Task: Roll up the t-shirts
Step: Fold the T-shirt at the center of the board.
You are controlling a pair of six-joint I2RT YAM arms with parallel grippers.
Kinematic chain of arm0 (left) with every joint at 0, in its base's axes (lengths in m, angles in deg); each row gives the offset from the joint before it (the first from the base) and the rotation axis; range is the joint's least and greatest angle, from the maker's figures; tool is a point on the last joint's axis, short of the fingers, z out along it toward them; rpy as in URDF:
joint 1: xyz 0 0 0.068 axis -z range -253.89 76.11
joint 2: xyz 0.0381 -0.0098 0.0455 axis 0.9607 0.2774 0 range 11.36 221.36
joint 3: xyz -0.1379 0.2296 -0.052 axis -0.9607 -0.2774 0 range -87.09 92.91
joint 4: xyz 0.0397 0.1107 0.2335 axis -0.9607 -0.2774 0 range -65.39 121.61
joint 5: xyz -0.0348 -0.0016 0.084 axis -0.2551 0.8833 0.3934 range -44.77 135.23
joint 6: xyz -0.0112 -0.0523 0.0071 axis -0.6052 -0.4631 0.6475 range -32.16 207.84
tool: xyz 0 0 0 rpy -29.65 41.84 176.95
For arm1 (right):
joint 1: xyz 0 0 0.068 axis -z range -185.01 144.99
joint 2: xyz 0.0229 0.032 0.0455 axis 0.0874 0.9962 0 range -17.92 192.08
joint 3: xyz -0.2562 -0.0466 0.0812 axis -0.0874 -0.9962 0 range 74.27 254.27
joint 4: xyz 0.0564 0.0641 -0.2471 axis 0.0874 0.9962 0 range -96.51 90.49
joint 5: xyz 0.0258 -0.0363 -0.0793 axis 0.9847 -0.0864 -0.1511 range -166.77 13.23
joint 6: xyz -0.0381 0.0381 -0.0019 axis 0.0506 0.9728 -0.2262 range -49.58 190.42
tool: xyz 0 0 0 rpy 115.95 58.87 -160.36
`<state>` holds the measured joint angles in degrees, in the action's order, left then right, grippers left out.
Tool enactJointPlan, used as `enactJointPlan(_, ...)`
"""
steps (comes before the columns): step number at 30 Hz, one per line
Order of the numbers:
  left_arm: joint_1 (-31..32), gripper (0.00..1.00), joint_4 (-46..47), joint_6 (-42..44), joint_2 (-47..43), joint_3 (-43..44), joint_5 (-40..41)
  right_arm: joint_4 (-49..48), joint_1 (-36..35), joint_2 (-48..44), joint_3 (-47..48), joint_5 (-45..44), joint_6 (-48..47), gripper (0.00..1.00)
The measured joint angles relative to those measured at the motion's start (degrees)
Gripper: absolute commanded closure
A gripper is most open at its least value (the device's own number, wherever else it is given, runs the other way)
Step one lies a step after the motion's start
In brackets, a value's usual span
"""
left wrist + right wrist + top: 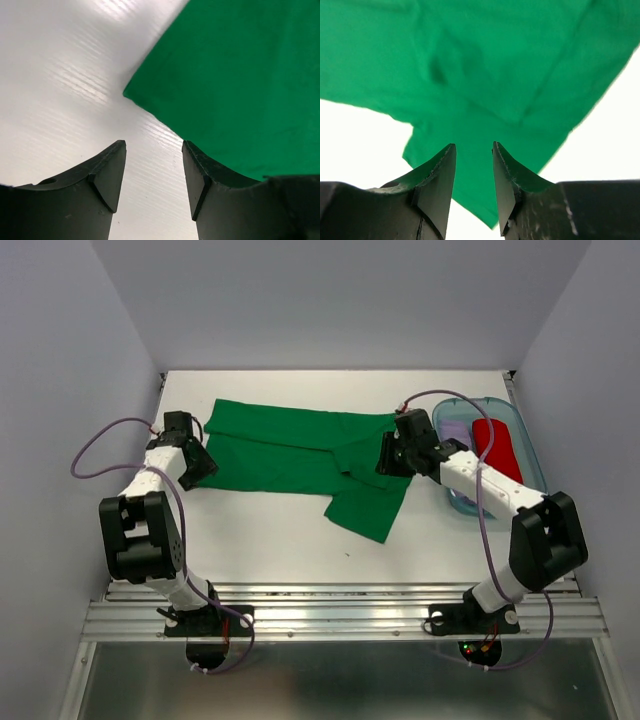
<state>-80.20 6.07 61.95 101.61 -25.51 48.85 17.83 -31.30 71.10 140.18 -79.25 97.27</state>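
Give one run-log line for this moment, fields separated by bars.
shirt: spread out, not rolled | left gripper: open, at its corner | right gripper: open, over the other end

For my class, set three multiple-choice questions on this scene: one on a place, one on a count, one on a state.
1. Where is the bin relative to the shirt? A) left of it B) right of it C) on it
2. How many rolls lie in the bin? A) none B) four C) two
3. The left gripper is: A) open and empty B) shut on the shirt C) shut on a roll

1 B: the bin stands past the shirt's right end.
2 C: a red roll and a lavender roll.
3 A: its fingers stand apart, bare table between them.
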Motion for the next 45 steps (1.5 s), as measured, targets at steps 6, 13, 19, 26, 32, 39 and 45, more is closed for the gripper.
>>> enactJointPlan(6, -2.08, 0.42, 3.45, -2.1, 1.97, -1.2, 1.36, 1.46, 0.0, -5.2, -8.76, 1.73, 1.44, 0.59)
enactJointPlan(13, -2.05, 0.42, 6.8, -3.39, 8.17, -1.2, 1.6, 2.01, -0.04, -12.35, -15.54, 4.15, 4.24, 0.45)
enactJointPlan(19, -2.05, 0.69, 8.79, -4.39, 9.97, -1.16, 1.84, 0.81, -0.44, -17.53, -23.89, 5.9, 10.21, 0.44)
enactJointPlan(26, -2.05, 1.0, 10.23, -5.03, 10.51, -1.07, 1.53, -3.02, -0.87, -19.67, -33.05, 10.6, 19.58, 0.45)
enactJointPlan(32, -2.05, 1.0, 10.21, -5.03, 10.45, -1.07, 1.31, -6.91, -3.56, -19.61, -35.3, 12.85, 25.07, 0.49)
enactJointPlan(39, -2.05, 1.0, 9.92, -4.98, 10.36, -1.07, 0.7, -12.61, -4.57, -15.91, -37.29, 14.05, 29.03, 0.58)
enactJointPlan(45, -2.05, 1.0, 9.55, -4.85, 10.27, -1.07, 0.2, -15.85, -4.57, -14.16, -37.99, 13.79, 30.93, 0.99)
